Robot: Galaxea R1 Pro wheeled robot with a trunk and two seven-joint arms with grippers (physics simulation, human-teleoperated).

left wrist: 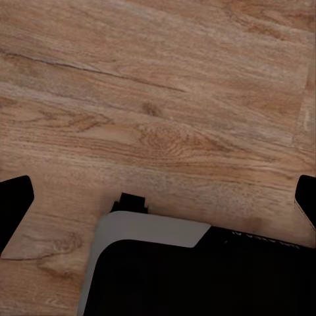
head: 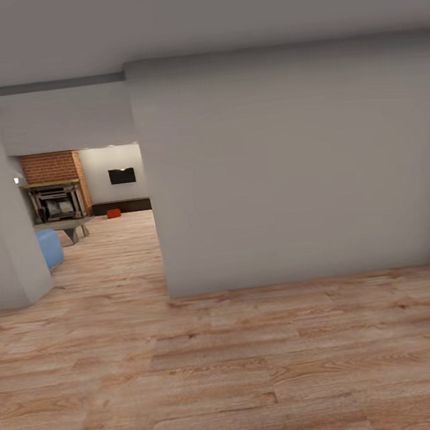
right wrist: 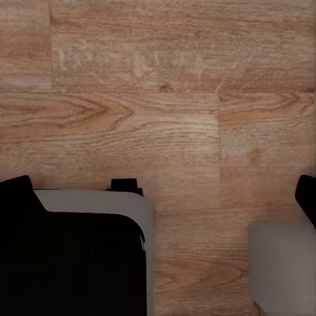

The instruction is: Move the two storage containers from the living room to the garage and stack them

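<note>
The big plain grey wall (head: 290,165) fills twelve to three o'clock, matte and flat, and I'd judge its corner the main hazard: cutting too tight toward the living room (head: 97,189) at eleven o'clock would scrape the base on it. The plank floor (head: 261,371) is smooth, grained light wood. One small orange-red container (head: 113,213) sits far off by the dark bench (head: 121,206); the left gripper (left wrist: 158,197) and right gripper (right wrist: 158,197) both hang spread, holding nothing.

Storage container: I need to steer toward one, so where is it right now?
In the head view a storage container sits far off through the doorway at left, on the wood floor against the dark bench, right of the brick fireplace.
</note>
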